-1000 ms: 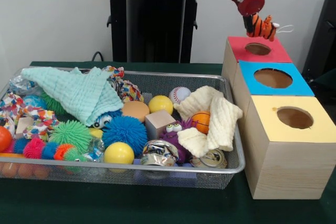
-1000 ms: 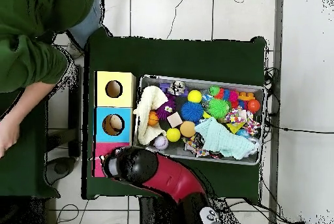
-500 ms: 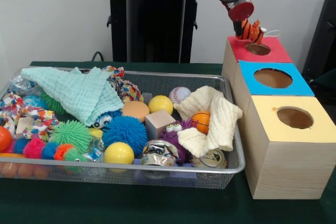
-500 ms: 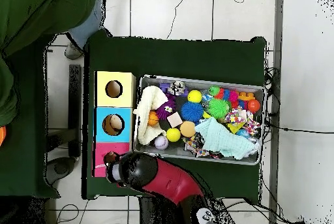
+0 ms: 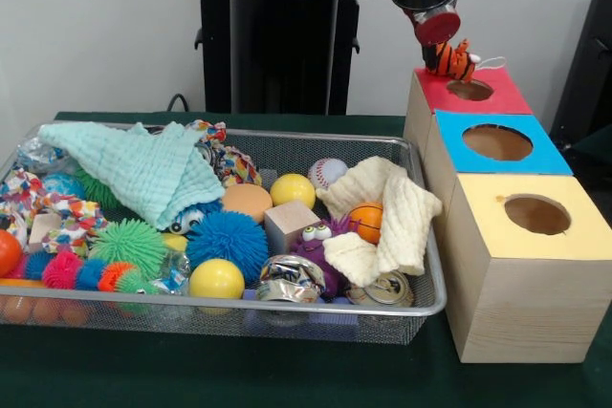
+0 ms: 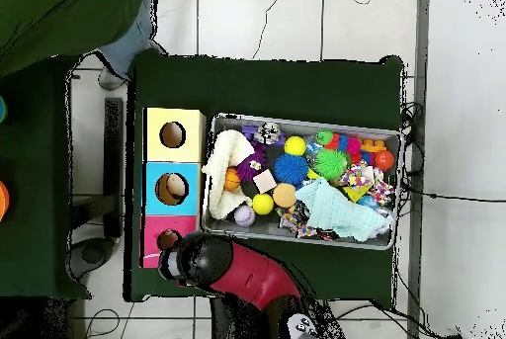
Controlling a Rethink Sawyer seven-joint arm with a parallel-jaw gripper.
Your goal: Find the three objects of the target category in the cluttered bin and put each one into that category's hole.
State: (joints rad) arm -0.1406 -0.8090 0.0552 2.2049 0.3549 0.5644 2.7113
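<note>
Gripper [image 5: 442, 43] closed on tiger toy [image 5: 449, 59], which hangs directly beneath it, just above and beside the hole of the red box [image 5: 497, 93].

Bin [image 5: 421, 305] left of three holed boxes [image 5: 521, 265]; toy [image 5: 449, 59] above farthest box.

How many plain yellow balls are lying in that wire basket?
2. One yellow ball lies near the front rim beside the blue spiky ball; the other lies further back, next to the baseball. More may be hidden under the cloths.
</note>
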